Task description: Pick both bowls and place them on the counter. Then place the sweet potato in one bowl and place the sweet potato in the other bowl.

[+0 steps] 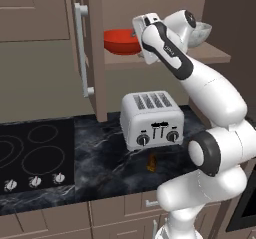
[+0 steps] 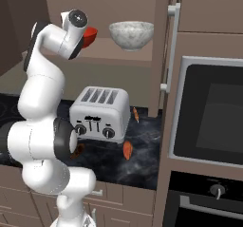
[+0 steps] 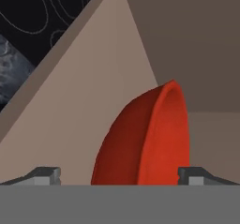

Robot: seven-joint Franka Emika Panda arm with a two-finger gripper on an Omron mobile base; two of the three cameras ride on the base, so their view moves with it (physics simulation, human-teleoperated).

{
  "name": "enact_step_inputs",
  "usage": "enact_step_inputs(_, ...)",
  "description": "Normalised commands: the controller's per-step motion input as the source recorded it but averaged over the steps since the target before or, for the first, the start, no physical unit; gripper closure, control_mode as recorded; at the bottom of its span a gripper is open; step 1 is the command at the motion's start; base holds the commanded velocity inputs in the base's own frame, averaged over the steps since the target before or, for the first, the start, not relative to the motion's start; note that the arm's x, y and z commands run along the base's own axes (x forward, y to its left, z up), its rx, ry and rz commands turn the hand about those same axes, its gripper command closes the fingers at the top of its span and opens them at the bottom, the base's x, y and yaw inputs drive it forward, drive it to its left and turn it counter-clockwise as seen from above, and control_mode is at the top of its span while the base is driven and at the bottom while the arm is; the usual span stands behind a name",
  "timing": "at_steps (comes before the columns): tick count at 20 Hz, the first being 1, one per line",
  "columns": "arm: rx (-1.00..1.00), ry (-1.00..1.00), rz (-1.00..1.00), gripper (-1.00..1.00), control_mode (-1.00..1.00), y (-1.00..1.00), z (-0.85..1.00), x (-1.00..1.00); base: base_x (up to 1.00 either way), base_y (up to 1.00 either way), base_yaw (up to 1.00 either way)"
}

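The glossy red bowl (image 1: 119,41) sits on the shelf of an open wall cabinet, above the toaster. My gripper (image 3: 119,177) is open at its right rim; the red bowl (image 3: 145,138) rises close between the two fingertips (image 3: 45,175), which do not clamp it. The grey-white marbled bowl (image 2: 131,35) stands on the same shelf to the right, partly behind my arm in the left base view. On the black marble counter (image 1: 100,158) lies a sweet potato (image 1: 151,163) in front of the toaster. Two sweet potatoes (image 2: 127,150) (image 2: 135,114) show in the right base view.
A silver toaster (image 1: 152,120) stands on the counter under the shelf. The cabinet door (image 1: 87,48) hangs open to the left of the red bowl. A black cooktop (image 1: 35,153) lies at the left, and a wall oven (image 2: 213,121) at the right.
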Motion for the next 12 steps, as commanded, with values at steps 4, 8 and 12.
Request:
enact_step_inputs(4,-0.02,0.00,0.00,-1.00,-1.00,0.09,-0.10,0.21,0.00,0.00,0.00)
enact_step_inputs(8,-0.02,0.00,0.00,-1.00,-1.00,0.09,-0.09,0.24,0.00,0.00,0.00)
enact_step_inputs(12,-0.04,0.00,0.00,-1.00,-1.00,0.11,-0.14,0.19,0.00,0.00,0.00)
